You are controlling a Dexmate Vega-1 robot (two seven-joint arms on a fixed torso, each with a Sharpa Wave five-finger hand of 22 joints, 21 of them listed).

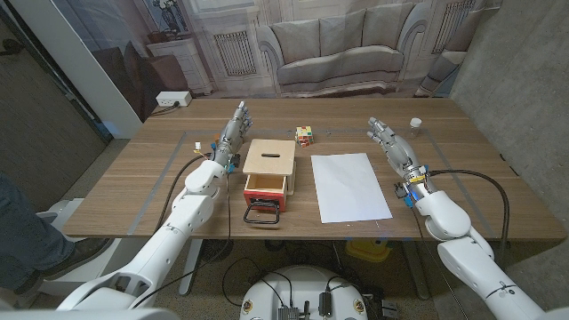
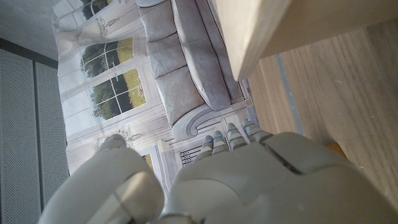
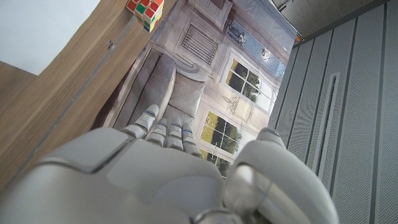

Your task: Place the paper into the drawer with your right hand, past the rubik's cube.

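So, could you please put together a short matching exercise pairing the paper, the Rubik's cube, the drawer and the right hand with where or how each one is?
Things:
1. paper
2. Rubik's cube
3. drawer
4. right hand

Places or states:
A. pulled open at the wooden box's front
B. open, holding nothing, right of the sheet
C. lying flat between box and right arm
D. beyond the sheet's far left corner

Pairs: 1-C, 2-D, 3-A, 4-B
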